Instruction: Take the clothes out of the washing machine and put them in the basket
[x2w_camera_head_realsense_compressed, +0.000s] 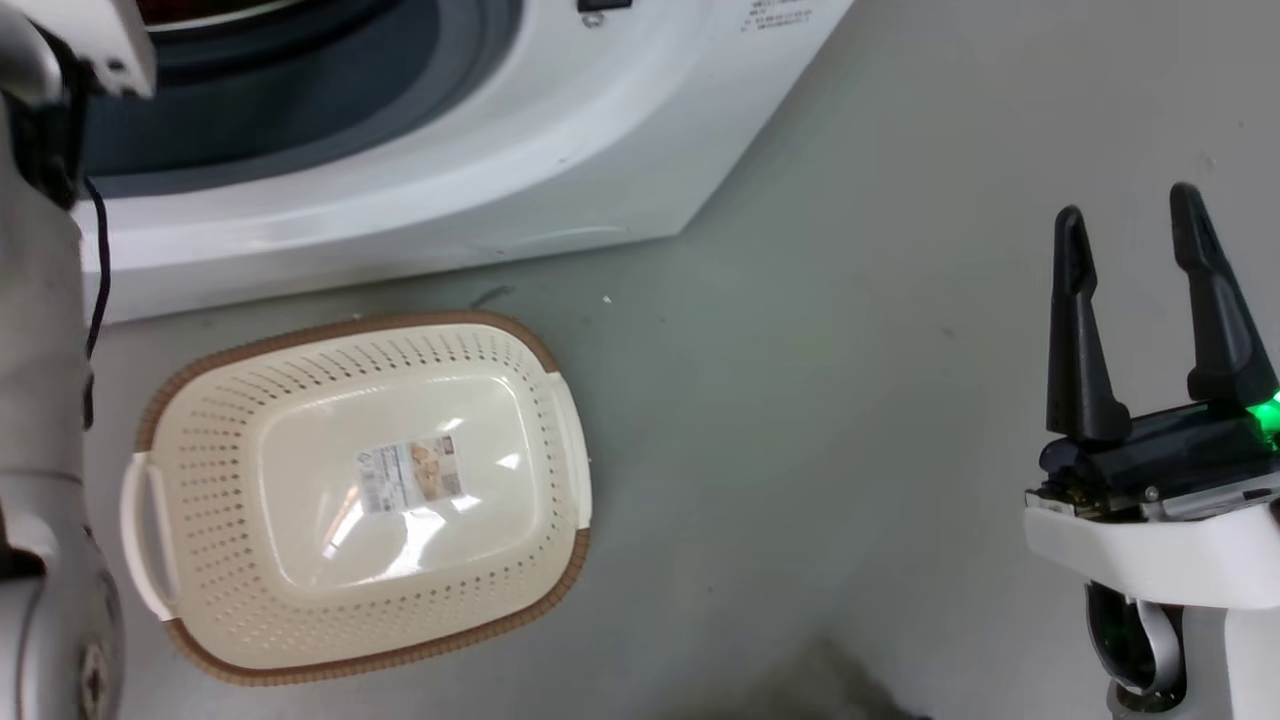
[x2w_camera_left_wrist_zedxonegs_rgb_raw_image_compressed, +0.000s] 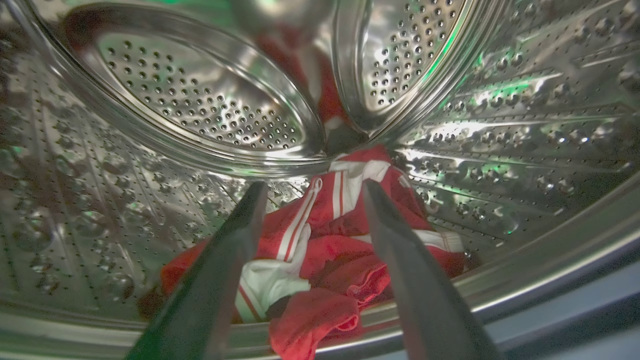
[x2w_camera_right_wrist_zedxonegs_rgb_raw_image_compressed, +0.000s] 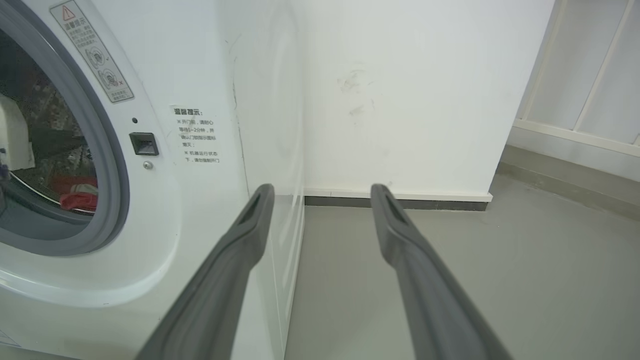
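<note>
Left end effector (x2w_camera_left_wrist_zedxonegs_rgb_raw_image_compressed: 315, 184) spread — clothes (x2w_camera_left_wrist_zedxonegs_rgb_raw_image_compressed: 325, 240) part-hidden.

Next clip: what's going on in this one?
The robot's left gripper is inside the steel drum of the washing machine, open, a finger on either side of the crumpled red jersey on the drum's bottom; nothing is gripped yet. The right gripper hangs open over the floor, holding nothing. The cream laundry basket sits empty on the floor in front of the machine.
</note>
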